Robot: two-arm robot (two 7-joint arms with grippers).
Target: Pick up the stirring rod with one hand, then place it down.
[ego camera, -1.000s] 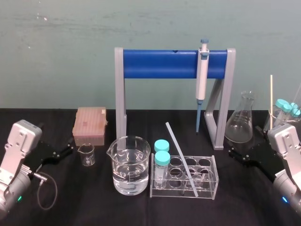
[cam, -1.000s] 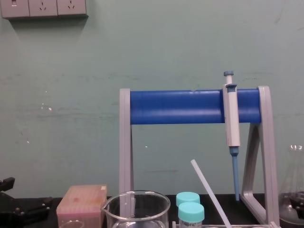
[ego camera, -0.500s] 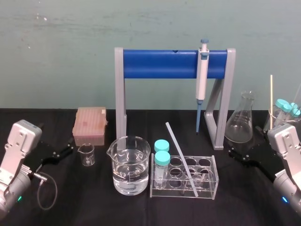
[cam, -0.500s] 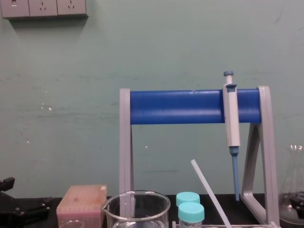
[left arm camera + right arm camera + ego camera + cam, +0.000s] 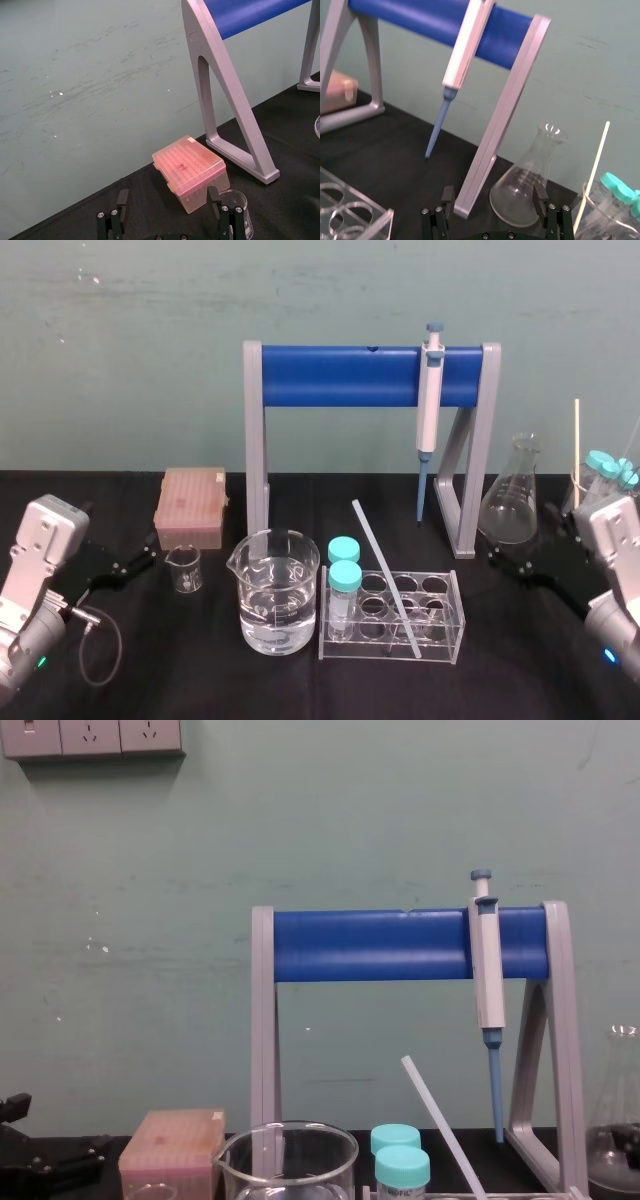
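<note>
**Current state.** The rod (image 5: 385,575) leans in the clear rack (image 5: 450,632) at the middle of the desk (image 5: 200,680). Its lower end sits inside the rack and its upper end slants back and toward the robot's left, free in the air. Nothing grips it. Two capped tubes (image 5: 345,577) stand at the rack's left end, and a beaker (image 5: 275,590) of water stands just beside the rack on that side.

**Grippers.** The right gripper (image 5: 500,562) is low over the desk, right of the rack and near the flask (image 5: 510,505). Its fingers (image 5: 447,196) are spread apart and empty. The left gripper (image 5: 145,559) is at the far left, near the small beaker (image 5: 185,568) and the pink tip box (image 5: 190,508). Its fingers (image 5: 122,197) are also spread and empty.

**Step in hand.** The step appears to be the approach to the grasp. The right gripper is the nearer one.

**Procedure.**
1. Aim for the free length of rod above the rack top.
2. Set the fingers across the rod's axis and centre the rod between them before closing. The rod is thin and probably slick.
3. Draw the rod out along its own slant, so that the lower end does not lever the rack.
4. Keep clear of the tubes and of the pipette (image 5: 430,410) hanging behind.

**Caution.** Do not mistake the cream stick (image 5: 577,450) at the far right for the rod.
</note>
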